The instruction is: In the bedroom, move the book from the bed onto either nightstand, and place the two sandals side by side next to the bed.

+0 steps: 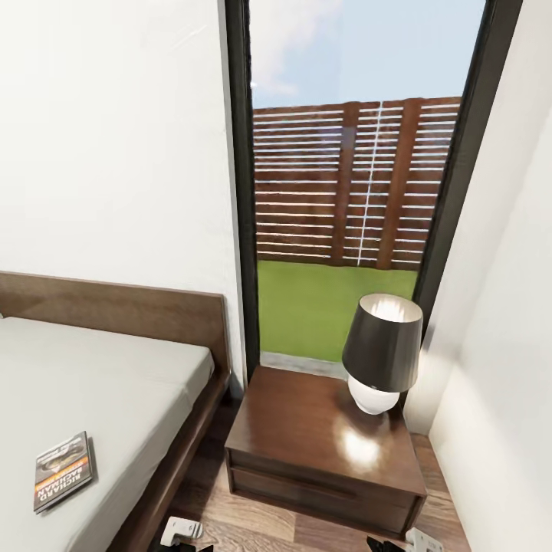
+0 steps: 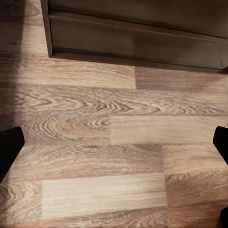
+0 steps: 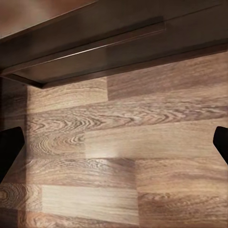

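Lying flat near the outer edge of the off-white mattress, close to the bed's dark wooden side rail: the paperback book, cover up, orange band and white lettering legible. Just beside the bed, with a narrow strip of plank floor between: the glossy reddish-brown nightstand, carrying a lamp with a dark shade at its back right corner, leaving the front and left of the top bare.

Judging by its look, thin, light and somewhat bendable, likely to flex if pinched at a single corner; smooth cover probably slick against finger pads. Best taken along the long edge nearest the bed's side, where a finger could slip under against the yielding mattress, or slid outward until one edge overhangs.

Seen from the head: book, bed, nightstand, lamp and tall dark-framed window, with bits of white and dark arm hardware at the bottom edge. Seen from the wrists: wood-plank flooring close up plus the nightstand's drawer fronts and lower edge.

Left gripper spread wide, dark fingertips at opposite edges, holding nothing. Right gripper likewise parted and empty, both low over the floor.
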You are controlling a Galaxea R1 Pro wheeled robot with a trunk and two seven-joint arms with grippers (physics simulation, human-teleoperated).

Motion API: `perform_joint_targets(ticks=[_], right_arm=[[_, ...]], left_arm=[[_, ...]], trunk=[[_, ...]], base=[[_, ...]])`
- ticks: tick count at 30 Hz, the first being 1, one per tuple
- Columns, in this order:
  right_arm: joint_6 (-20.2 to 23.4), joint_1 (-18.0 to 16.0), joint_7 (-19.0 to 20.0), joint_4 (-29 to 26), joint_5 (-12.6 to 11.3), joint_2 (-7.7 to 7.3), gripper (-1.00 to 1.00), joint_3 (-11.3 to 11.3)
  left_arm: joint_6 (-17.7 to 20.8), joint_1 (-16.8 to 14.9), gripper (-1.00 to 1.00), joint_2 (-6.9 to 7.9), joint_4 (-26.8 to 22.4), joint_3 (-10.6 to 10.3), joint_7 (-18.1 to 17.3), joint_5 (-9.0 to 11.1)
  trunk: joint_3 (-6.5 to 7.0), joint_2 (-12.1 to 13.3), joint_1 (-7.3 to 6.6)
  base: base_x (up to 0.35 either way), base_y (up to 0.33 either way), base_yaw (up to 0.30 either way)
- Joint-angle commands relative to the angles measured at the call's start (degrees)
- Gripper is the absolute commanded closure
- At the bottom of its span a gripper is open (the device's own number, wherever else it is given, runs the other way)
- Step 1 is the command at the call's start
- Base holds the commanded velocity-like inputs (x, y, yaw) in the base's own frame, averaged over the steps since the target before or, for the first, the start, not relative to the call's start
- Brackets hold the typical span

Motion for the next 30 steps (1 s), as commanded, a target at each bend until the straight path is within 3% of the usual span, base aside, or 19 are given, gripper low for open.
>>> perform_joint_targets(ticks=[1,11,24,30], right_arm=[[-0.11,-0.05,0.30,0.10,-0.21,-0.01,-1.00,-0.25],[-0.11,-0.05,0.31,0.10,-0.20,-0.01,-1.00,-0.25],[-0.11,-0.05,0.30,0.10,-0.17,-0.01,-1.00,-0.25],[-0.11,-0.05,0.30,0.10,-0.18,-0.01,-1.00,-0.25]], left_arm=[[-0.24,-0.04,-1.00,0.01,0.04,0.48,-0.12,-0.60],[-0.24,-0.04,-1.00,0.01,0.04,0.48,-0.12,-0.60],[-0.24,-0.04,-1.00,0.01,0.04,0.48,-0.12,-0.60],[-0.24,-0.04,-1.00,0.01,0.04,0.48,-0.12,-0.60]], trunk=[[-0.06,-0.03,0.00],[-0.06,-0.03,0.00],[-0.06,-0.03,0.00],[-0.06,-0.03,0.00]], base=[[0.003,0.000,0.000],[0.000,0.000,-0.007],[0.001,0.000,-0.175],[0.203,0.000,-0.006]])
